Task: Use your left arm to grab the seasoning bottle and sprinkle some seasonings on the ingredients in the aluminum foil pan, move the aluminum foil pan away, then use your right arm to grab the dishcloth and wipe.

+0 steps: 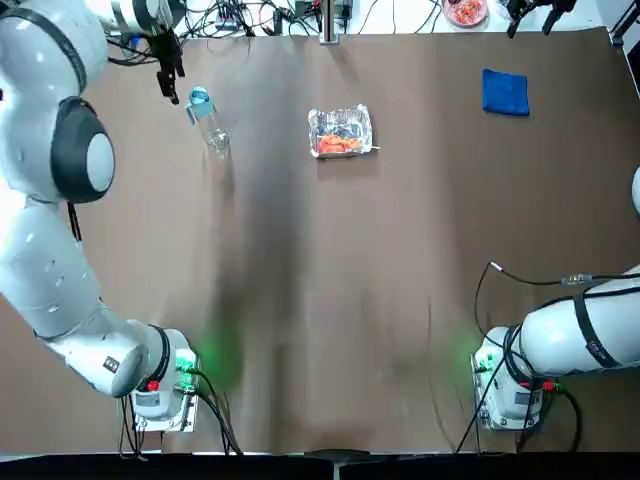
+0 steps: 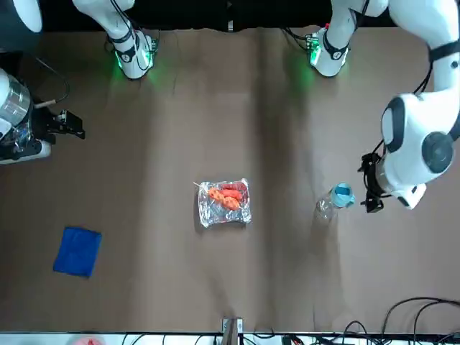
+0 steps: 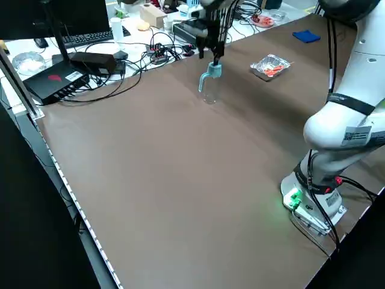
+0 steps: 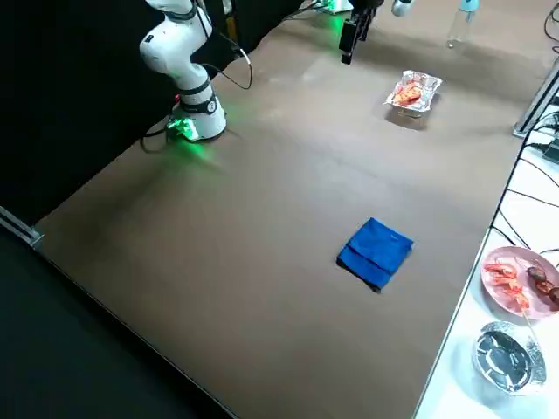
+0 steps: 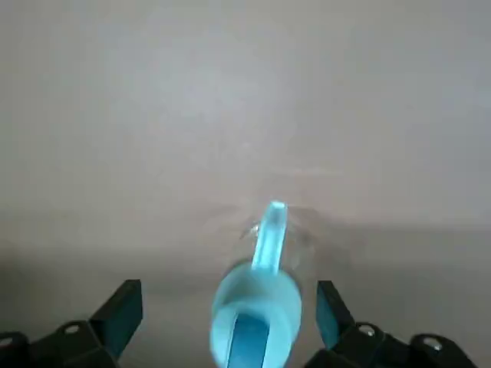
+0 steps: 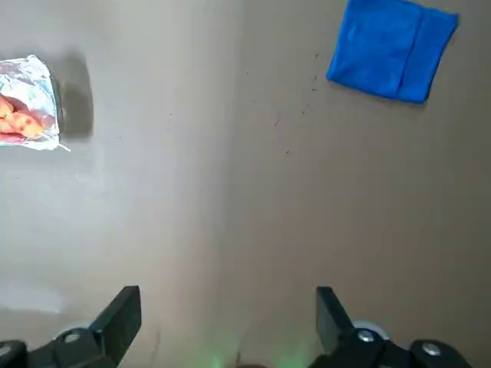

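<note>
The seasoning bottle (image 1: 207, 120) is clear with a light-blue cap and stands at the far left of the table. My left gripper (image 5: 226, 299) hangs open just above it, its fingers on either side of the cap (image 5: 253, 314) without touching. The aluminum foil pan (image 1: 340, 131) sits at the far middle and holds orange-red ingredients (image 2: 228, 198). The blue dishcloth (image 1: 505, 92) lies folded at the far right. My right gripper (image 6: 226, 303) is open and empty, held high over the right side of the table, well away from the dishcloth (image 6: 393, 50).
Cables and electronics crowd the bench beyond the far edge (image 3: 90, 63). A pink plate of food (image 4: 517, 278) and a metal bowl (image 4: 507, 356) stand off the table past the dishcloth. A metal post (image 1: 327, 20) rises at the far edge behind the pan.
</note>
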Tool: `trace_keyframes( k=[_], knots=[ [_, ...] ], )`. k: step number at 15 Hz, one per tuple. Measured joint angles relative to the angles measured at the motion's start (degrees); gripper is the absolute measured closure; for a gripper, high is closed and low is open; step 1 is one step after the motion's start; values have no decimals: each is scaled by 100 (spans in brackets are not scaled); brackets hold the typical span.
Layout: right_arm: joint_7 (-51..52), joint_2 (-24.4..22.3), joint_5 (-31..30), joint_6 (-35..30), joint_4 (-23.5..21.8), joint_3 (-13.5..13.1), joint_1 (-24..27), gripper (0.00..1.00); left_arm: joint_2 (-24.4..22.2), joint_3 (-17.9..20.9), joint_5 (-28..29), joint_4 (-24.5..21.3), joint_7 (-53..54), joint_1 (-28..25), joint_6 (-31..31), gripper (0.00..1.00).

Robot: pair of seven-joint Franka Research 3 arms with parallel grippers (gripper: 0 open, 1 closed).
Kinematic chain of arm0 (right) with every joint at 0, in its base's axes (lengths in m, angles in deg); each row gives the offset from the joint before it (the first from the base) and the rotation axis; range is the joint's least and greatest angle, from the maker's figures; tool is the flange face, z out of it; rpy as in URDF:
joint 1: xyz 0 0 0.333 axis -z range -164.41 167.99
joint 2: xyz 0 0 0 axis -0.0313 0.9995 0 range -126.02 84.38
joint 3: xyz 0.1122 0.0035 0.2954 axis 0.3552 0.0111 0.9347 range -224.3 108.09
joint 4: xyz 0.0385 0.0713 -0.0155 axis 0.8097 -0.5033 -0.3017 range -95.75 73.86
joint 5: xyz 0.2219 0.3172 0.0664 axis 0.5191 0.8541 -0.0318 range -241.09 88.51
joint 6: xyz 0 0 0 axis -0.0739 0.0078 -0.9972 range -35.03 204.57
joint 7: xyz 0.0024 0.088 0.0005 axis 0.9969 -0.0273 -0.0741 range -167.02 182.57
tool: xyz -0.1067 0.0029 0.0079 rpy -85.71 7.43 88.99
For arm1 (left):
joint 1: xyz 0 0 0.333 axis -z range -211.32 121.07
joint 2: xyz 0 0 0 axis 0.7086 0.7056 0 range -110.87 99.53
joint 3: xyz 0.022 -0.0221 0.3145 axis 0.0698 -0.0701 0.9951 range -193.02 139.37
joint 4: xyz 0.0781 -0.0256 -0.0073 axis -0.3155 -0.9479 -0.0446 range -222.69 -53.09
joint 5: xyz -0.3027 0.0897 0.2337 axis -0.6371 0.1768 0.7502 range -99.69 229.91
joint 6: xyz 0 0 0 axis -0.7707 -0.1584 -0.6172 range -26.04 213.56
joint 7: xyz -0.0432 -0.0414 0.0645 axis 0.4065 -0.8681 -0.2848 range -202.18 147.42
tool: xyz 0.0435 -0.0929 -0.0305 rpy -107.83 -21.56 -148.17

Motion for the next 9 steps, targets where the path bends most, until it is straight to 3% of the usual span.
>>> trace_keyframes(
  k=[3,4,7,9],
  knots=[
    [-3,-5,0,-6,0,1,-1,0,-321,-117,2,323,-5,52,-563,0],
    [-8,-5,0,-7,0,1,0,0,-379,-428,1,485,-94,77,-698,0],
    [-11,-6,0,-7,0,1,0,0,-302,-898,2,499,-479,269,-704,0],
    [-12,-6,0,-7,0,1,0,0,-87,-977,3,494,-752,567,-660,0]
  ],
)
